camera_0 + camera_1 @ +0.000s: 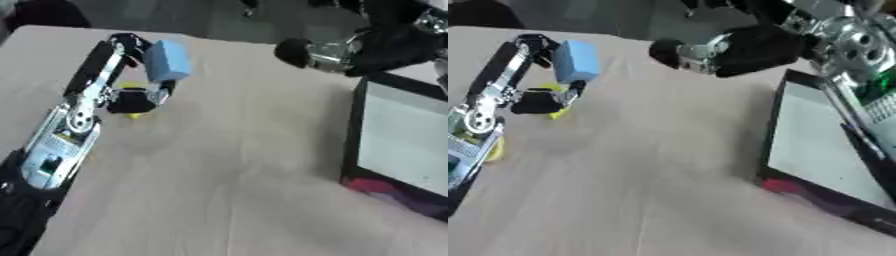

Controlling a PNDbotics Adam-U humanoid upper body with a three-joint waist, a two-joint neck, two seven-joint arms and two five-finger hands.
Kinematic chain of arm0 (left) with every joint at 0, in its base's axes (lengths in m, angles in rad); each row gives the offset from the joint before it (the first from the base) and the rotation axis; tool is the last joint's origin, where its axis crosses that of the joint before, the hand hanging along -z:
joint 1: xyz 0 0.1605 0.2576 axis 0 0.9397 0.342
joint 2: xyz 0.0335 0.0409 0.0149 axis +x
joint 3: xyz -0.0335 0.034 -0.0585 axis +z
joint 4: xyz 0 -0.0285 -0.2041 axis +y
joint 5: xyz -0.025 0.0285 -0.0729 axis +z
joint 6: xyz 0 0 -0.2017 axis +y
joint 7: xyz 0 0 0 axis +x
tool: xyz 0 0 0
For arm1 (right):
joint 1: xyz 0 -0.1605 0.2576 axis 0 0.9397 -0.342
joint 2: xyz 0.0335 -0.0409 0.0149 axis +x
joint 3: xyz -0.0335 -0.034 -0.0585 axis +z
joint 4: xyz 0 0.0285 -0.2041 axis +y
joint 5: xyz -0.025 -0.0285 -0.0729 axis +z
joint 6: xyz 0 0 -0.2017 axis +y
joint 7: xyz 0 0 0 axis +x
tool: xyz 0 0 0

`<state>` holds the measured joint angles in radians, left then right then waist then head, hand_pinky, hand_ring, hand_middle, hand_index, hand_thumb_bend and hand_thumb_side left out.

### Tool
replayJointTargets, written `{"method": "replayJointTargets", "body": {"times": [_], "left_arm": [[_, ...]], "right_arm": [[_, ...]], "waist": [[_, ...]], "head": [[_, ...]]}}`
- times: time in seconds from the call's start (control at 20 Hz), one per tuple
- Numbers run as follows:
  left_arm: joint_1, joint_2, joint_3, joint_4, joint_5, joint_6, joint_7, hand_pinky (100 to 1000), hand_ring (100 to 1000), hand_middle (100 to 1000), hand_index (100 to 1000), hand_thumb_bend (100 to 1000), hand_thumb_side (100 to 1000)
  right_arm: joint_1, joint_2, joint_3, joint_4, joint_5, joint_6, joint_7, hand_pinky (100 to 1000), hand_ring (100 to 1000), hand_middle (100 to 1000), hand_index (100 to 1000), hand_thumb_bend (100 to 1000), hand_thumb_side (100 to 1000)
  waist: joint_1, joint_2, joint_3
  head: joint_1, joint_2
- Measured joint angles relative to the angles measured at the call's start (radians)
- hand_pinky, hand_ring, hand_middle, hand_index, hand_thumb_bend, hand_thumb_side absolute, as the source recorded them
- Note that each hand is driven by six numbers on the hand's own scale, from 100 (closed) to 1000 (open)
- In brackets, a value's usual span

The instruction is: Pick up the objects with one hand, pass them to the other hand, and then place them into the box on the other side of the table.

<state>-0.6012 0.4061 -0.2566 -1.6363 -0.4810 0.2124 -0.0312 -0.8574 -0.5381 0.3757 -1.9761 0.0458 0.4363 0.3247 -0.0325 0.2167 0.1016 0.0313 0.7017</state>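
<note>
Your left hand is coming in from the left edge, fingers and thumb curled around a light blue rectangular foam-like block, which it is holding above the tan tabletop. A small yellow object is lying on the table just under that hand; a second yellow patch is showing beside the forearm, shape unclear. Further right, your right hand is hanging over the far part of the table, well apart from the block; its fingers are straight. At the right edge, a black-rimmed box with a pale floor is sitting on the table.
</note>
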Motion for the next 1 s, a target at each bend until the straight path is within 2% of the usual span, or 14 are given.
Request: {"method": "replayJointTargets", "body": {"times": [0.5,0.75,1.0], "left_arm": [[0.004,-0.043,-0.024,-0.009,-0.047,-0.056,0.022,692,651,627,490,100,100],[0.006,-0.062,-0.036,-0.014,-0.058,-0.077,0.022,693,651,626,489,100,100],[0.012,-0.079,-0.047,-0.03,-0.065,-0.096,0.02,692,648,623,488,100,100]], "right_arm": [[-0.062,0.06,0.057,0.076,0.111,-0.012,0.085,930,1000,936,932,559,390],[-0.085,0.089,0.074,0.119,0.153,-0.017,0.093,926,1000,926,924,580,343],[-0.094,0.117,0.09,0.165,0.183,-0.024,0.094,926,1000,922,919,584,323]], "waist": [[0.0,-0.004,0.004],[0.0,-0.004,0.009],[0.0,-0.004,0.014]], "head": [[-0.019,0.01],[-0.032,0.026],[-0.039,0.028]]}}
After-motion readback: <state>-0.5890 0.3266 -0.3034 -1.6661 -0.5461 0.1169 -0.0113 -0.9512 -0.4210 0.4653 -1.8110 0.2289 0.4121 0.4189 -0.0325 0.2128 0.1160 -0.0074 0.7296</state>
